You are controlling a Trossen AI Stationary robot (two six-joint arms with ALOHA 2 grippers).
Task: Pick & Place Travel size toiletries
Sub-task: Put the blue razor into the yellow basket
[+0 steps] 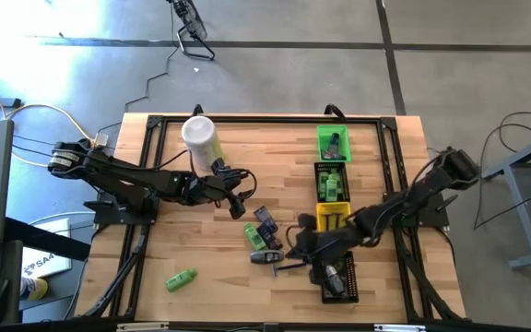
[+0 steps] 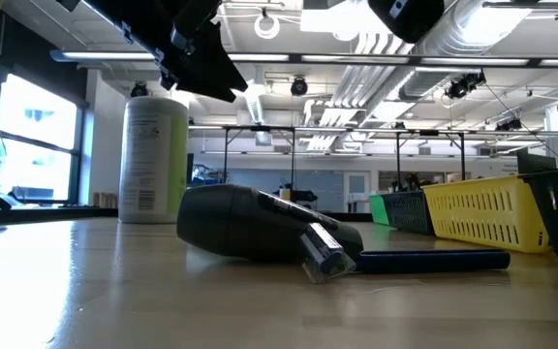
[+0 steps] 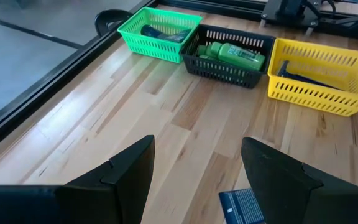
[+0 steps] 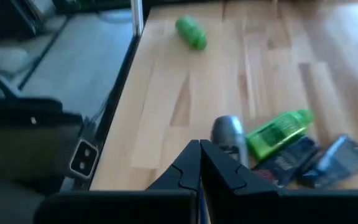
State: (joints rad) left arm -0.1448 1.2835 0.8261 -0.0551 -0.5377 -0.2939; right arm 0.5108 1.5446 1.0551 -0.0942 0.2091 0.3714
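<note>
Hovering over the middle of the wooden table (image 1: 201, 249), the left gripper (image 1: 240, 195) holds its two fingers (image 3: 126, 177) spread apart with nothing between them, just beside the tall pale-green canister (image 1: 201, 138) with the white lid. The right gripper (image 1: 300, 242) is raised above the near-centre of the table, its fingertips (image 4: 199, 163) pressed fully together and gripping nothing, pointed at a cluster of travel size toiletries (image 1: 265, 238). In the right wrist view that cluster resolves into a grey-capped tube (image 4: 229, 134), a bright green mini bottle (image 4: 277, 132) lying on its side touching it, and dark blue-purple tubes (image 4: 303, 163) packed against the bottle. A thin dark stick (image 1: 289, 267) lies on the table just beside the right gripper. A separate green bottle (image 1: 182, 279) lies alone toward the near left corner, well apart from the cluster. Four small bins stand in a row along the right side: a green bin (image 1: 333, 143) farthest back holding a dark item, a black bin (image 1: 332, 181) holding green bottles, a yellow bin (image 1: 332, 218) holding a dark blue item, and a second black bin (image 1: 338, 279) nearest the front edge, holding a light grey item. In the low view a dark tube (image 2: 250, 225) lies in the foreground with a thin stick touching it.
</note>
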